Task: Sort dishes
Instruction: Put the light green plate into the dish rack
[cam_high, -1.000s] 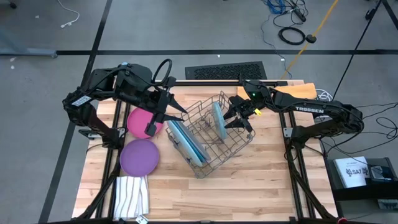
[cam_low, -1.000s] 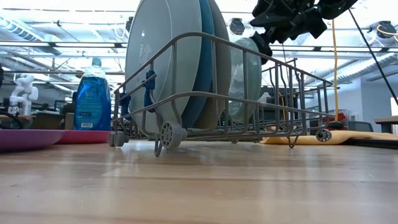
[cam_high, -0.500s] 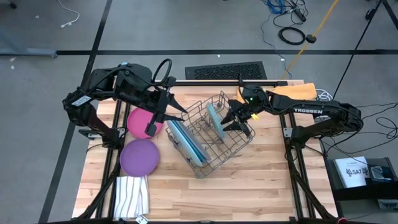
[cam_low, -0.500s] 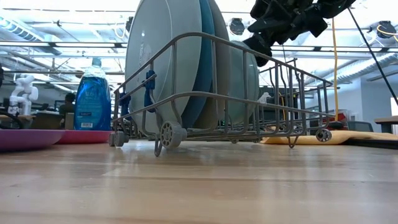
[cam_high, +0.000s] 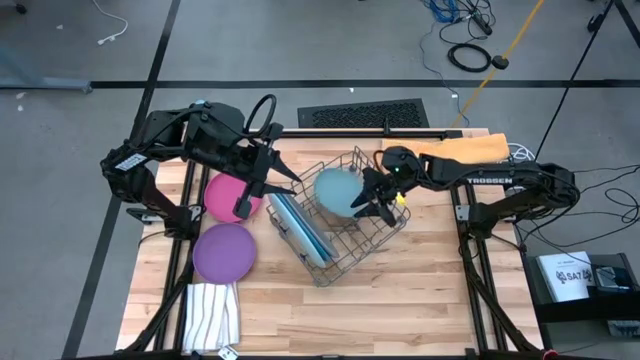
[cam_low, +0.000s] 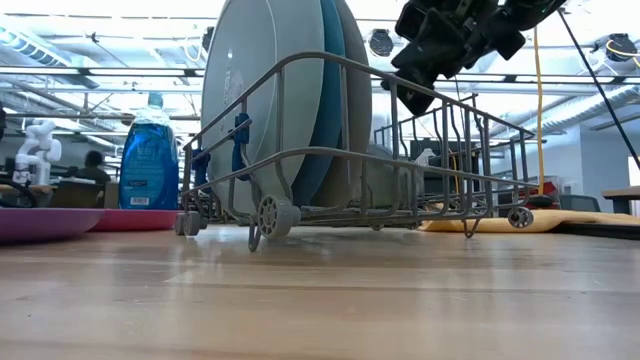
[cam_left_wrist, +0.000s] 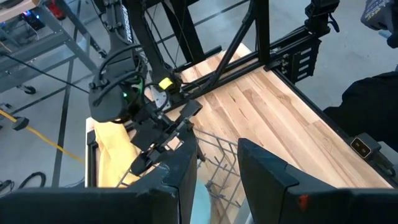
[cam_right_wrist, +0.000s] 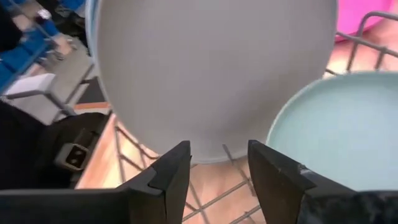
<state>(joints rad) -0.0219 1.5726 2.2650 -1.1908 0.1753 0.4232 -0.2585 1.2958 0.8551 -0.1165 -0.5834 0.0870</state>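
On the wooden table (cam_high: 420, 280) the wire rack (cam_high: 375, 236) holds the three big plates (cam_high: 298, 228) upright at its left end. The pale teal plate (cam_high: 338, 190), which stood on edge half a second ago, has tipped over and now lies face up in the rack's middle, so it probably needs standing up again. The magenta plate (cam_high: 222, 195) and purple plate (cam_high: 224, 252) wait outside. The right gripper (cam_high: 372, 200) sits beside the teal plate, fingers apart and empty; the left gripper (cam_high: 270, 178) hovers open at the rack's left edge.
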